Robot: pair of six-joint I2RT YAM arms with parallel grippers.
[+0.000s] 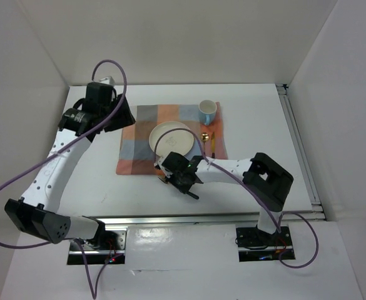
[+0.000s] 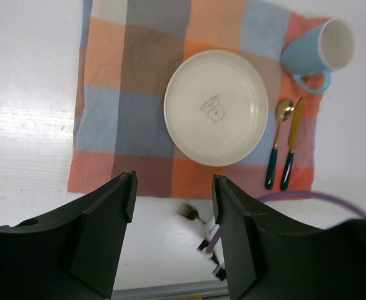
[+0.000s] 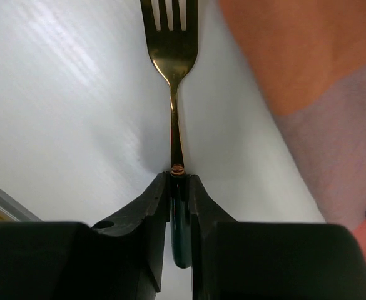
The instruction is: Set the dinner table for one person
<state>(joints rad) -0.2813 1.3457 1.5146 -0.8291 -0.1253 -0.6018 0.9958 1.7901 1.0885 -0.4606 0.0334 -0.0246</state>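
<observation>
My right gripper is shut on the dark green handle of a gold fork, tines pointing away over the white dinner table. In the top view the right gripper sits at the near edge of the checked mat. On the mat lie a white plate, a blue mug, a gold spoon and a knife. My left gripper is open and empty, high above the mat's left edge; it shows at the table's far left in the top view.
Metal rails run along the table's right edge and near edge. White walls close in the back and sides. A purple cable loops over the plate from the right arm.
</observation>
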